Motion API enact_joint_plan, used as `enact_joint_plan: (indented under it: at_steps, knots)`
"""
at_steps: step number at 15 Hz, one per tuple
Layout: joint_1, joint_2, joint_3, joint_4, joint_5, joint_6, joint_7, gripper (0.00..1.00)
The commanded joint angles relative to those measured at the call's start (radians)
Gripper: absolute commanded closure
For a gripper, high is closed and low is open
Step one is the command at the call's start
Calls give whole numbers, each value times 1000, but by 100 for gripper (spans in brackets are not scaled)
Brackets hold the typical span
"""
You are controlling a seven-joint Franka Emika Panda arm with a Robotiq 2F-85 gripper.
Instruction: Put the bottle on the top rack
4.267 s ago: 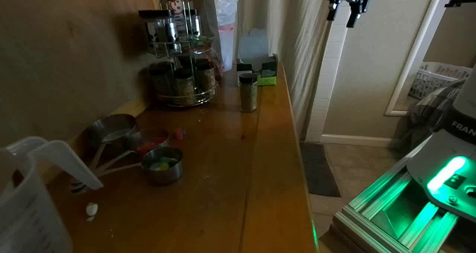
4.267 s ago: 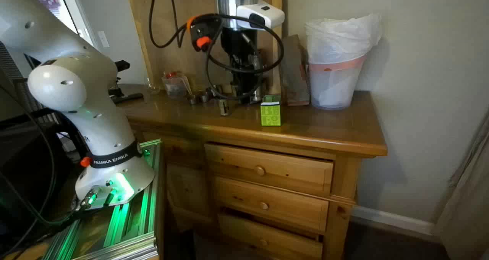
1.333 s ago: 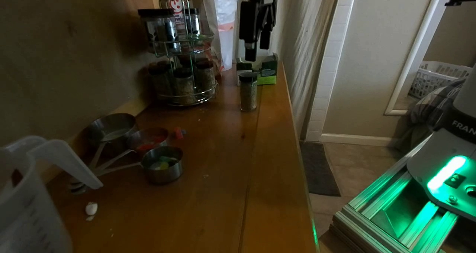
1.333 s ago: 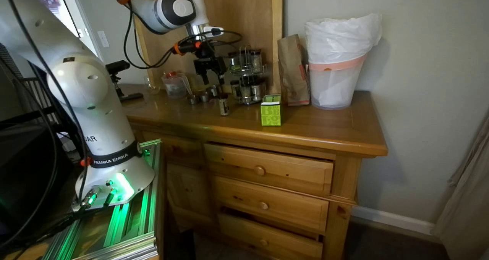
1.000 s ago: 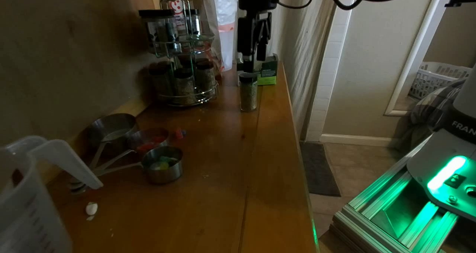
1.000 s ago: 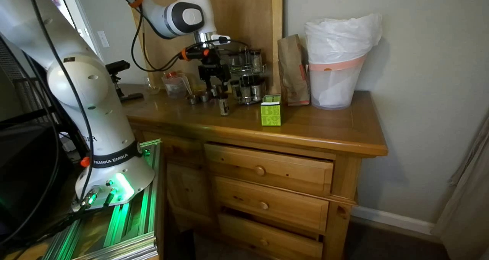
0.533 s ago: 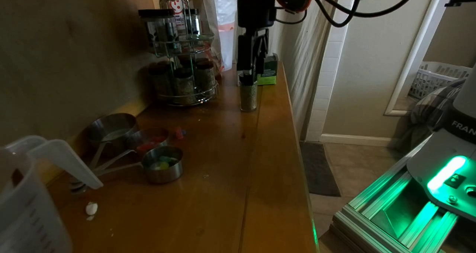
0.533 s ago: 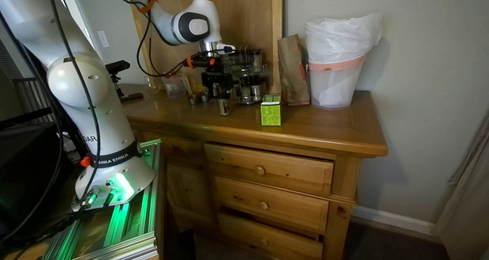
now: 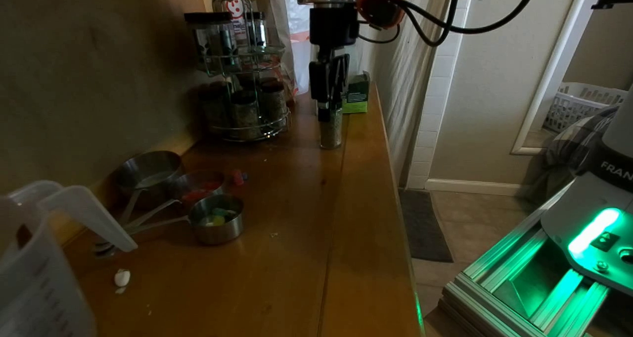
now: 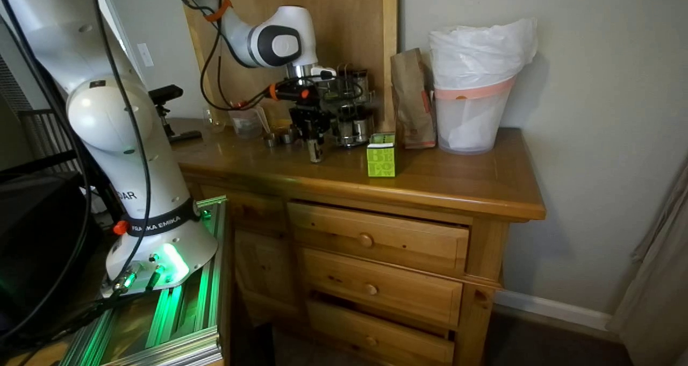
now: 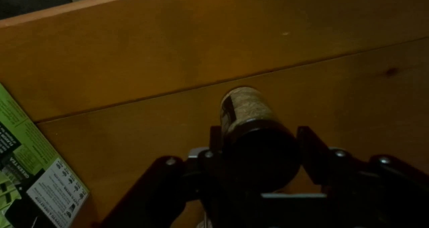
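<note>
Upright on the glossy brown wooden dresser top [image 9: 287,277]: a small clear cylindrical bottle [image 9: 331,136] with tan contents and a dark cap [image 11: 261,161]. Around its upper part in both exterior views, a black two-fingered gripper [image 11: 259,134], pointed downward at the end of a white jointed robot arm [image 10: 126,156]. In the wrist view, parted black fingers [image 11: 310,157], one to each side of the cap; firm grip or loose straddle, not possible to tell. Near a tan wooden panel [image 10: 349,11] and apart from the bottle: a round two-tier carousel [image 9: 247,140] of shiny metal wire, with dark-lidded glass jars [image 9: 215,37] on its top rack [image 9: 254,71] and below. Near the bottle, with a gap between, a lime-green printed cardboard box [image 10: 381,162]. Farther back, a creased brown paper bag [image 10: 413,100] and, just beside it, a translucent white plastic bin [image 10: 470,124] with a thin white liner [image 10: 481,54]. In the foreground of an exterior view, three round steel measuring cups [image 9: 217,233] with slender handles, and a translucent white plastic jug [image 9: 47,277] with a broad handle.
</note>
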Motion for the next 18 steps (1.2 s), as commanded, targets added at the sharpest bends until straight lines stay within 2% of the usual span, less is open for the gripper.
enact_joint_plan:
  at_steps: [1, 2, 6, 10, 13, 14, 15, 16, 17, 18]
  knots:
    - [-4, -4, -7, 15, -17, -12, 14, 70]
    - [-7, -19, -6, 14, -25, -31, 27, 75]
    - [5, -183, 8, 27, -47, -161, 61, 75]
    - [5, -324, 9, 133, -68, -297, 87, 75]
    - [-13, -355, -3, 248, -64, -356, 122, 75]
    - [5, -345, -4, 190, -49, -309, 92, 75]
    - [3, -358, -6, 210, -49, -324, 92, 50]
    - [4, -361, -6, 208, -49, -325, 92, 50]
    - [6, -358, -6, 200, -48, -324, 92, 75]
    - [4, -326, -8, 222, -36, -316, 100, 75]
